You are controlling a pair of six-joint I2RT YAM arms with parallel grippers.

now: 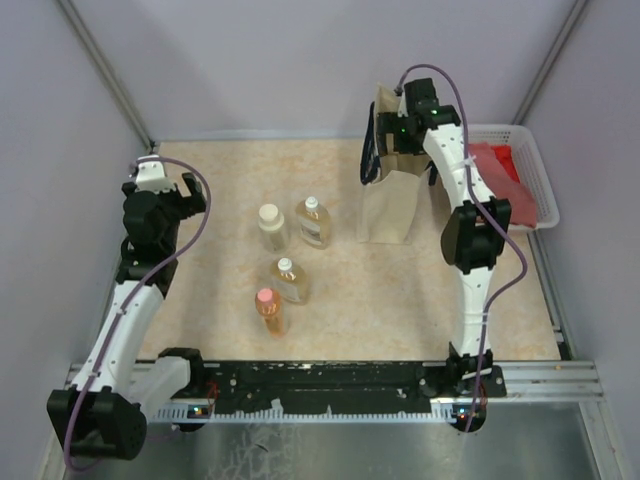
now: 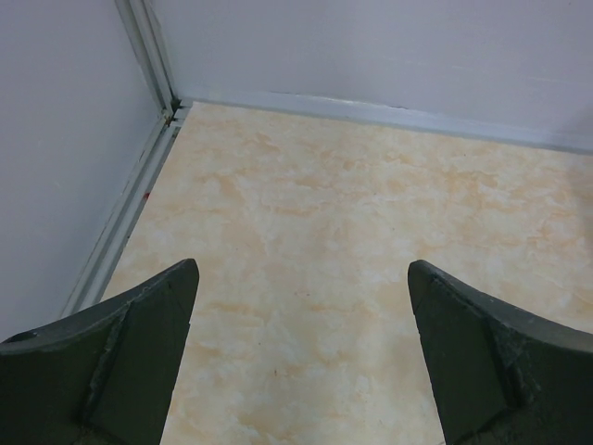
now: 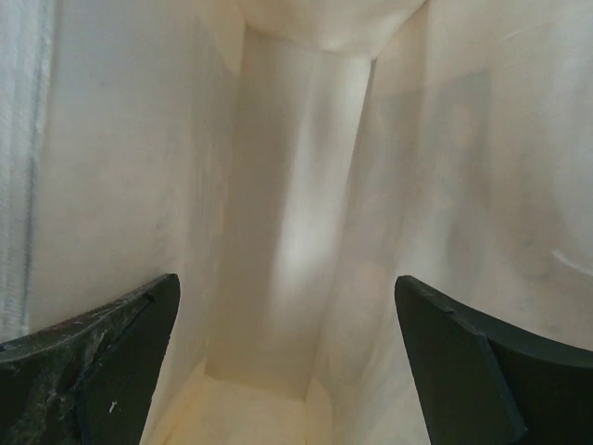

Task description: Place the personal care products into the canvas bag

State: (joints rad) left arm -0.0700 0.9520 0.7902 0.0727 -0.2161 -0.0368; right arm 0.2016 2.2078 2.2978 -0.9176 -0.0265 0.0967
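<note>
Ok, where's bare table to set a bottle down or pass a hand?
Bare table: the near stretch between bottles, canvas bag and right arm; also the far-left corner ahead of the left hand. Crowded: the bottle cluster, and between bag and basket, where the right arm stands.

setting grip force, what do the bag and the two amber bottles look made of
Bag: beige cloth, probably canvas, matte; its walls crease and sag softly in the right wrist view. Farther amber bottle and nearer amber bottle: probably plastic, translucent and slightly glossy, as light shows through; glass cannot be ruled out.
</note>
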